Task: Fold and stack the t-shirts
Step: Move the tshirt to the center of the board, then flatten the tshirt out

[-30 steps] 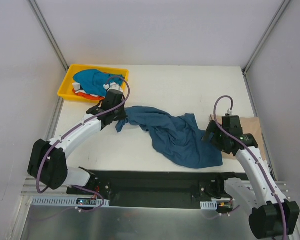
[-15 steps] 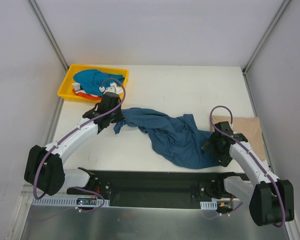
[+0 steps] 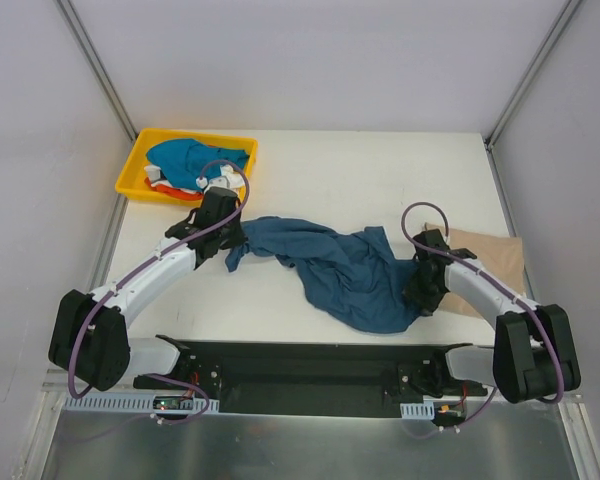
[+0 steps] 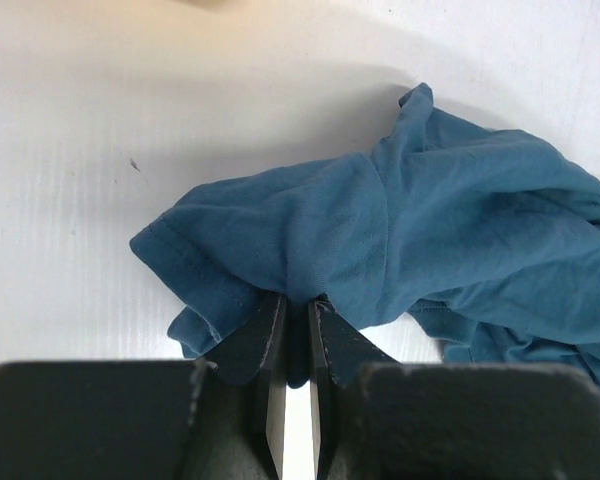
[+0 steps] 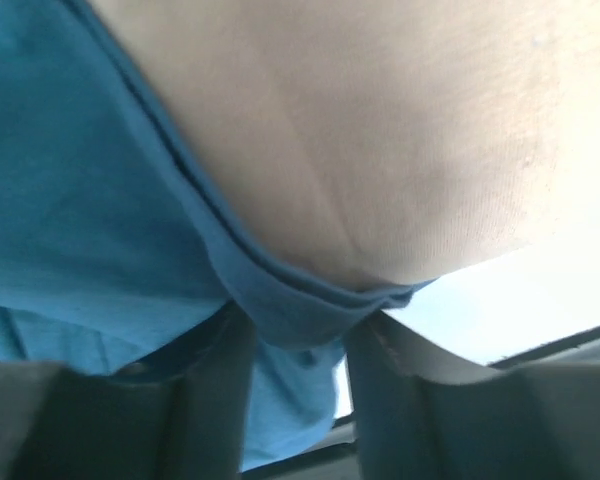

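Cloth sits between both pairs of my jaws. My left gripper [image 4: 295,305] is pressed together on a bunched fold of the teal shirt [image 3: 350,270], close to a hemmed edge that looks like a sleeve. My right gripper [image 5: 298,325] has its fingers on either side of the teal hem where it overlaps the tan shirt [image 5: 380,130]. Cloth fills that gap, but I cannot tell whether I am really pinching it.

The teal shirt is a crumpled rope stretching from my left grip across the middle of the table [image 3: 360,165] to a wider heap by my right. I judge it is not yet spread out, let alone folded. The tan shirt lies flat at the right edge with its near-left corner under the teal one. It may be the start of the stack, though I cannot see any folds. A blue shirt [image 3: 185,158] and scraps of white and orange-red cloth sit heaped in the tray [image 3: 130,182] at the far-left corner, so most of the work is left.

For room, the widest bare stretch is beyond the teal shirt, towards the far wall. The near side is cramped by the black mounting strip [image 3: 310,365]. On the right, the tan shirt lies close to the table edge and the frame post, so I would spread the teal one away from there.
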`<state>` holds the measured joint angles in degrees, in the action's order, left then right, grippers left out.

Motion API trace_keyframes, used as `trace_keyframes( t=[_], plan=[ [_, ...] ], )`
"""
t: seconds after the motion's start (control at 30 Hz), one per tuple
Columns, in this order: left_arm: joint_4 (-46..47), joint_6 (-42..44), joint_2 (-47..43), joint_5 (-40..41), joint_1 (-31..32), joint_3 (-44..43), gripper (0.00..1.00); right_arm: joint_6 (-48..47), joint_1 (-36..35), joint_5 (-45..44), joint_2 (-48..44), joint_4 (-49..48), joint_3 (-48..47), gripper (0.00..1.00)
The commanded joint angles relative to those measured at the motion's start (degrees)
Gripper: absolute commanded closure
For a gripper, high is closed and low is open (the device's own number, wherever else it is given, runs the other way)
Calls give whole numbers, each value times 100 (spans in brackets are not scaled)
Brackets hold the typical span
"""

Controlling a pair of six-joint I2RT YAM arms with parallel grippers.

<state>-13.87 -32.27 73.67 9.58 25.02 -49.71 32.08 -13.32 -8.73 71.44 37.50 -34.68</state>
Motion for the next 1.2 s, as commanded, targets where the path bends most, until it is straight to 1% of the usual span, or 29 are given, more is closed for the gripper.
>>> trace_keyframes(
  t=[0.0,0.03,0.1,0.13,0.17,0.23,0.47,0.63,0.73,0.77,0.8,0.83,0.87,0.9,1.0,1.07,1.17],
  plan=[
    [95,-42,-46,289,-84,6,100,53,-179,-181,335,-480,-100,63],
    [95,-42,-37,307,-93,-3,100,45,-223,-199,388,-480,-127,69],
    [95,-16,-19,281,-128,-12,100,10,-258,-260,406,-454,-197,77],
    [95,-16,-19,272,-137,-29,100,-17,-302,-287,423,-454,-232,84],
    [95,1,-11,255,-146,-38,100,-43,-320,-330,415,-419,-267,87],
    [86,45,7,237,-164,-82,100,-122,-346,-427,406,-366,-329,99],
    [86,98,-54,210,-199,-109,100,-403,-426,-770,73,126,-645,99],
    [95,194,-256,-17,-199,-109,100,-772,-469,-806,-577,407,-961,99],
    [95,396,-493,-368,-199,-126,100,-1264,-540,-701,-1157,382,-1058,99],
    [86,423,-659,-465,-199,-109,100,-1378,-557,-630,-1324,355,-1041,99],
    [95,441,-765,-588,-207,-91,100,-1606,-566,-447,-1743,303,-1032,99],
    [95,450,-888,-824,-208,-65,100,-1730,-566,-289,-1974,154,-1006,99],
    [104,450,-1159,-922,-199,-47,100,-1835,-575,-139,-2220,74,-945,99],
    [112,459,-1301,-958,-199,5,100,-2045,-575,210,-2718,-13,-910,99],
    [112,476,-1925,-1397,-199,102,100,-2345,-575,679,-3572,-129,-988,99],
    [121,433,-2398,-1546,-199,120,100,-2460,-575,767,-4021,-15,-1224,99],
    [183,301,-2882,-1495,-199,94,100,-2654,-584,820,-4269,91,-1584,99]
  ],
)
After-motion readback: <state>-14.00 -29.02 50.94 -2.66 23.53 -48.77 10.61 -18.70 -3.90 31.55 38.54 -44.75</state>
